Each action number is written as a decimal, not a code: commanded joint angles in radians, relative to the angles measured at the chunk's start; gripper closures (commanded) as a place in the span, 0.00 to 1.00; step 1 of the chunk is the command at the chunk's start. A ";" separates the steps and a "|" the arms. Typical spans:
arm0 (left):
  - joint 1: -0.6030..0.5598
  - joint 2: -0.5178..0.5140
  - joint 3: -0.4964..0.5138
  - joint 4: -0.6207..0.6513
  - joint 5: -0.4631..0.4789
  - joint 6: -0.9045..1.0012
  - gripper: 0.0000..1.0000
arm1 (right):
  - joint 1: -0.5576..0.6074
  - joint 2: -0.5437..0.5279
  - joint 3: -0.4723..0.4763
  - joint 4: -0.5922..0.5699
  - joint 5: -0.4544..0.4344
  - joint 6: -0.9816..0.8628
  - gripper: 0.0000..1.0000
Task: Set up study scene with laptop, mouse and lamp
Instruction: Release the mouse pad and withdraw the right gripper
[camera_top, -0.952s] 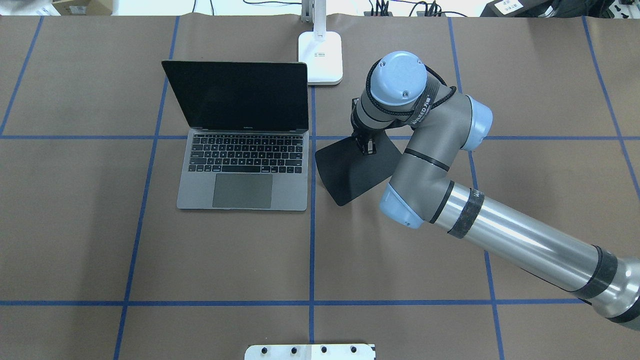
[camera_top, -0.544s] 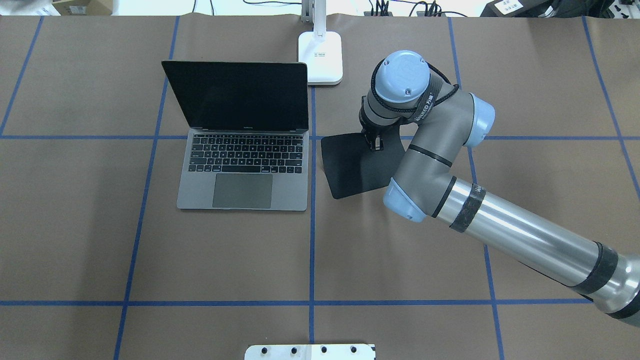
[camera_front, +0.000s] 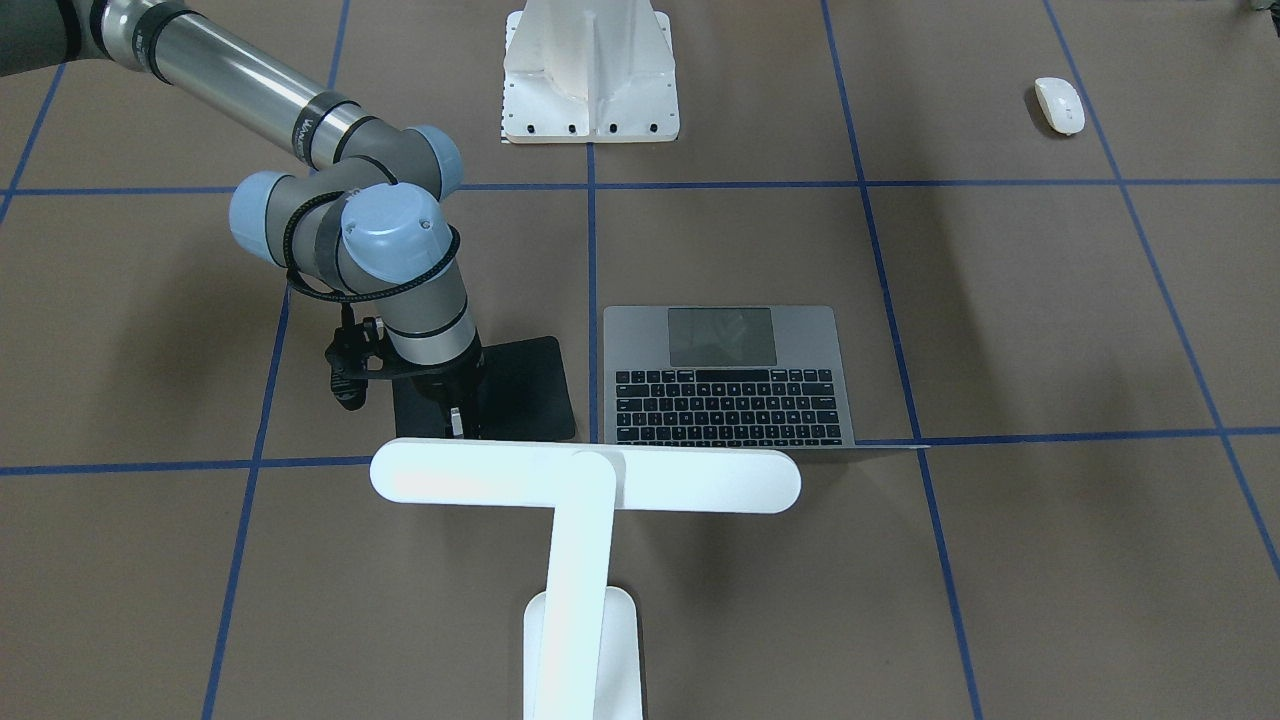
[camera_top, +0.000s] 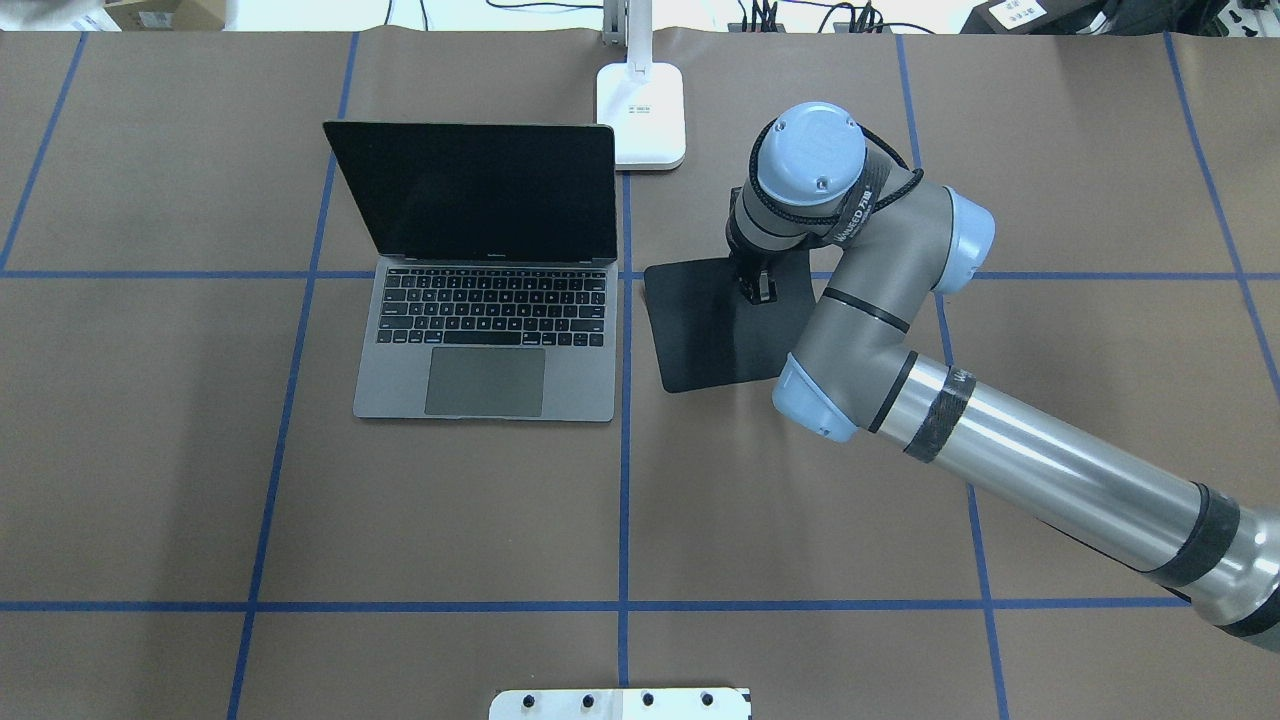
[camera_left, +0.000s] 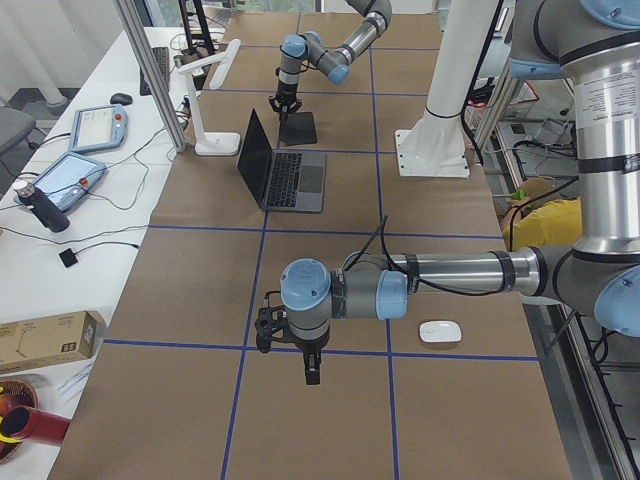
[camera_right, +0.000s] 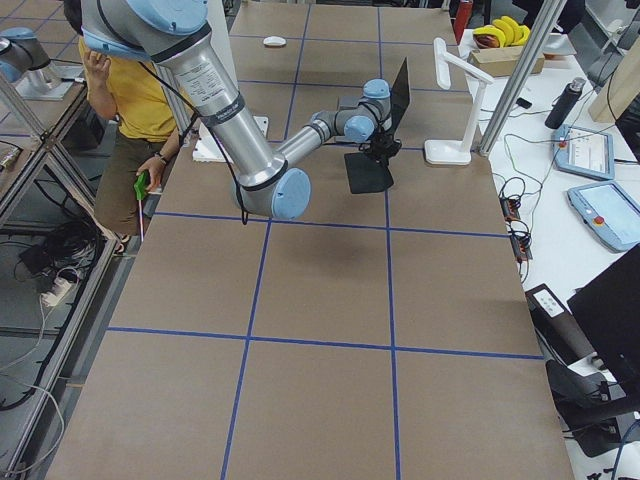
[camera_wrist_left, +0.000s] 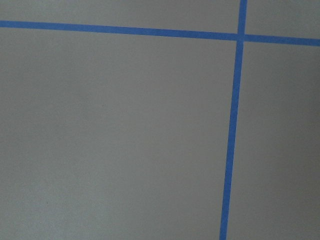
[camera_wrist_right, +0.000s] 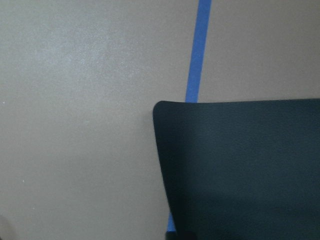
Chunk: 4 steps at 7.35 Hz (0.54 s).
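Beside the black pad (camera_top: 700, 335), open grey laptop (camera_top: 487, 345), dark screen, black keys, right pincer (camera_top: 757, 290) letting go of pad's edge, left pincer (camera_left: 311, 375) unclear

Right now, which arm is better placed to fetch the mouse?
Left, probably. The mouse lies on the robot's left side of the table, close to the left gripper. The right gripper is far off, at the edge of the black pad beside the laptop.
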 joint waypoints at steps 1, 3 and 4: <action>0.001 -0.015 -0.003 0.001 0.001 -0.003 0.00 | 0.011 -0.014 0.032 0.002 0.000 -0.110 0.00; 0.001 -0.036 -0.017 0.000 -0.001 -0.001 0.00 | 0.041 -0.081 0.106 -0.003 0.011 -0.344 0.00; 0.003 -0.046 -0.026 -0.009 -0.001 -0.001 0.00 | 0.055 -0.123 0.142 -0.003 0.012 -0.474 0.00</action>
